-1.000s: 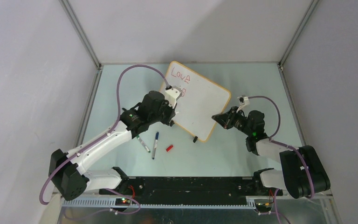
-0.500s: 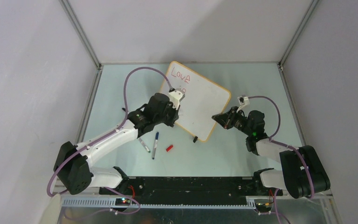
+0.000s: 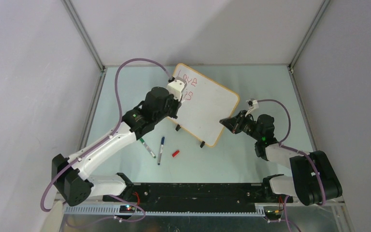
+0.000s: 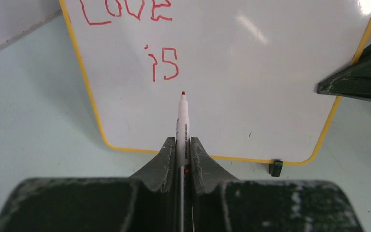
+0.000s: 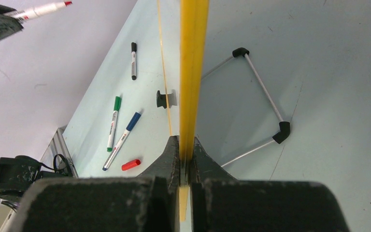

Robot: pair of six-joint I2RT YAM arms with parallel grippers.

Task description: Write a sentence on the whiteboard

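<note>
**Left arm** (image 3: 107,145): stretched forward from its base, elbow bent, wrist tipped down over the near-left part of the whiteboard (image 3: 212,104). **Right arm** (image 3: 276,152): folded low, wrist turned toward the board's right edge.

**Whiteboard:** a glossy white rectangle with rounded corners and a thin orange-yellow frame. It carries a small black clip foot (image 4: 275,167) and lies between the two pincers.

**Left pincer** (image 4: 178,145): dark, rough-surfaced fingers pressed onto the white barrel of a red marker (image 4: 182,118), which juts straight ahead. Its red tip sits just short of the sentence (image 4: 164,65), thin red strokes reading "Love" and, nearer, "is". Whether the tip touches the surface cannot be told.

**Right pincer** (image 5: 186,147): fingers clamped flat on the board's frame edge.

**Counter** (image 5: 319,58): pale green. To the left of the right pincer lie a green pen (image 5: 113,123), a blue pen (image 5: 122,140), a black pen (image 5: 133,60) and a red cap (image 5: 131,165). To its right is a thin wire frame (image 5: 265,111).
</note>
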